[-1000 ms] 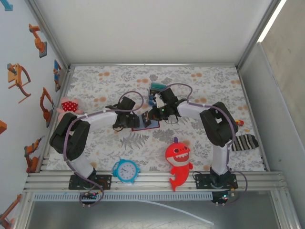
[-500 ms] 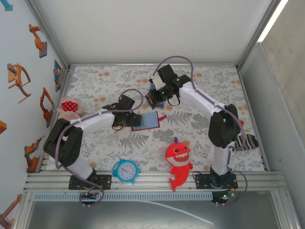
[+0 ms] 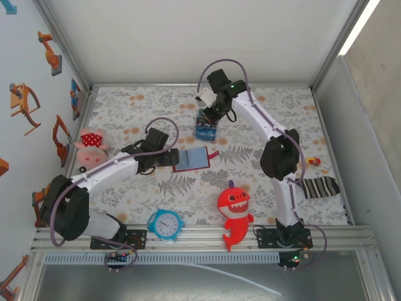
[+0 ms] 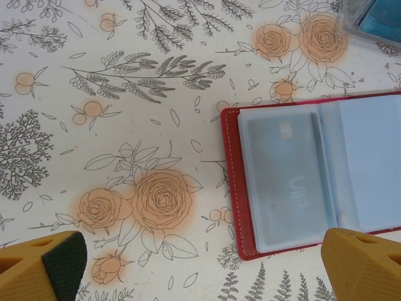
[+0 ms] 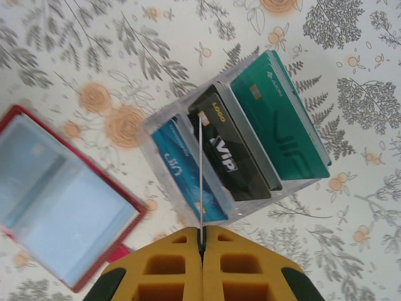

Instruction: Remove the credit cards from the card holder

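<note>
While the left gripper [image 4: 200, 269] hangs with its yellow fingers [image 4: 360, 266] spread wide and holding nothing, the card holder [image 4: 313, 175] lies open and flat on the flowered table [image 4: 125, 94] just in front of it, and one greyish card [image 4: 282, 169] shows through its left sleeve. The right gripper [image 5: 202, 241] is above a clear box [image 5: 153, 128] near the card holder, its fingers pressed together on a thin card [image 5: 200, 175] seen only by its edge. Three stacks of credit cards [image 5: 219, 147], blue, black and teal, stand side by side in that box.
</note>
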